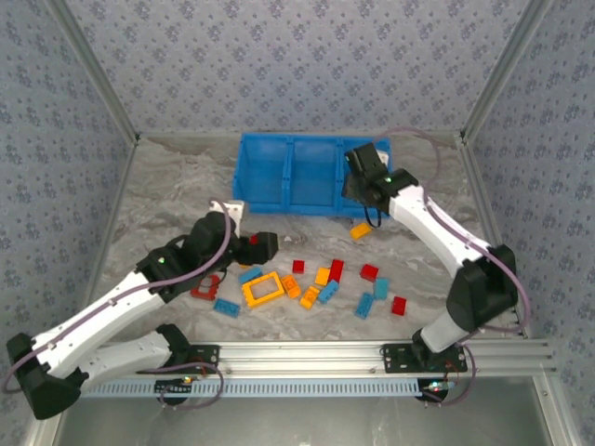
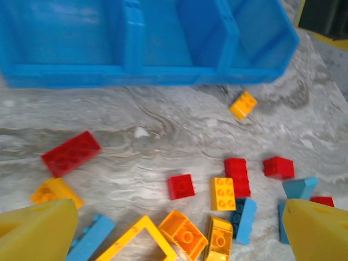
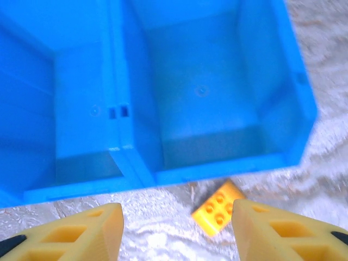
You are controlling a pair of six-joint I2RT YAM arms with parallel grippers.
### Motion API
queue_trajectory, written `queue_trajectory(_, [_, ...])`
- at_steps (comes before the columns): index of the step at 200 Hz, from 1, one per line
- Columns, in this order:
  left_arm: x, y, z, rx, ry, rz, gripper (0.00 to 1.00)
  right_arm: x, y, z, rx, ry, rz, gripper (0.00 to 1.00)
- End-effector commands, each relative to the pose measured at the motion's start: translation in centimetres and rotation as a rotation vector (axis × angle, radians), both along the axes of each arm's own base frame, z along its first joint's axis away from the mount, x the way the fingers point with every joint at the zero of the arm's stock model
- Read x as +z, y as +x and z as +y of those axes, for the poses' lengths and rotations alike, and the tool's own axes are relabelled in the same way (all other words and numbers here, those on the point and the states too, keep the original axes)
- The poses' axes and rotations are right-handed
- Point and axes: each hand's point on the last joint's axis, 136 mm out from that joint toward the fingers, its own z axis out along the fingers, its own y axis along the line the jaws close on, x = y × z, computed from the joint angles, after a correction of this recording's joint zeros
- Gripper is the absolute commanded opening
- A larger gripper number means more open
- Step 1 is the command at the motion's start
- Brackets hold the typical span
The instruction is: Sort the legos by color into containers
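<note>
The containers are one blue three-compartment tray [image 1: 279, 206] at the back; the compartments I can see hold nothing. My right gripper [image 1: 364, 186] hangs over the tray's right front corner. In the right wrist view it [image 3: 176, 228] is open, and a yellow brick [image 3: 217, 209] lies on the table just outside the tray wall [image 3: 217, 168], beside the right finger. Red, light blue and yellow legos lie scattered mid-table, among them a yellow frame [image 1: 263, 290] and a red frame [image 1: 206, 286]. My left gripper [image 2: 176, 234] is open above them, near a small red brick [image 2: 181, 186].
The marble tabletop is bounded by metal rails and patterned walls. The loose yellow brick [image 1: 360, 229] rests between the tray and the pile. A red 2x4 brick [image 2: 70, 153] lies apart to the left. An aluminium rail [image 1: 307, 353] runs along the near edge.
</note>
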Motion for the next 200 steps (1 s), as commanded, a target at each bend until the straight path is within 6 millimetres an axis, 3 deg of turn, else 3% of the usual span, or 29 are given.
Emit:
queue_trajectory(1, [0.7,-0.1,-3.5,-0.099,-0.054,-0.032,0.97,-5.0,-2.8,-1.5,-0.141,0.012,0.137,0.59])
queue_trajectory(13, [0.4,-0.1,-4.5,-0.115,-0.044,-0.025,0.97,-5.9,-3.2,-1.6,-0.175,0.016,0.153,0.64])
queue_trajectory(26, [0.2,-0.1,-5.2,-0.125,-0.034,-0.027,0.97,-8.1,-4.0,-2.1,-0.204,0.008,0.200,0.67])
queue_trajectory(92, [-0.6,-0.8,-6.6,-0.147,-0.023,-0.025,0.97,-13.5,-3.9,-1.8,-0.252,0.033,0.300,0.70])
queue_trajectory(143, [-0.6,-0.9,-6.7,-0.147,-0.018,-0.029,0.97,-14.9,-1.9,-1.3,-0.262,0.075,0.291,0.70])
queue_trajectory(200, [-0.7,-0.9,-6.8,-0.151,-0.014,-0.025,0.97,-16.3,-1.7,-1.8,-0.287,0.057,0.321,0.66])
